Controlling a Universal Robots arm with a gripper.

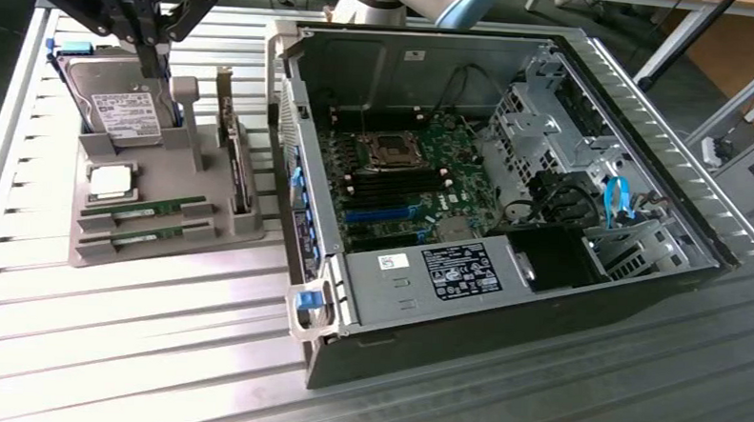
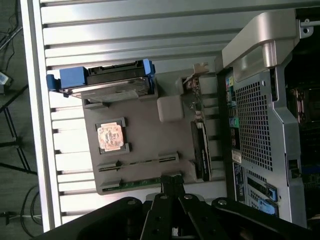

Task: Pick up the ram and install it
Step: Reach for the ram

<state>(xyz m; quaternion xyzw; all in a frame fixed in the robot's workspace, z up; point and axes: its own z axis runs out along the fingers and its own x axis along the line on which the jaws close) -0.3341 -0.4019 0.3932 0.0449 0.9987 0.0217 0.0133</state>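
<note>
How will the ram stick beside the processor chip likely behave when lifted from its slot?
Probably stiff and light: the ram is a thin, narrow board. Standing on edge in the gray holder, it likely tips once unsupported.

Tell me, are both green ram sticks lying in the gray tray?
Yes, the first ram stick and the second ram stick sit in slots of the gray tray.

The exterior view looks slantwise down over the whole desk [image 1: 129, 353]; the wrist view faces straight down, closer, sharing parts tray [image 2: 145, 135] and computer case [image 2: 255, 115].
</note>
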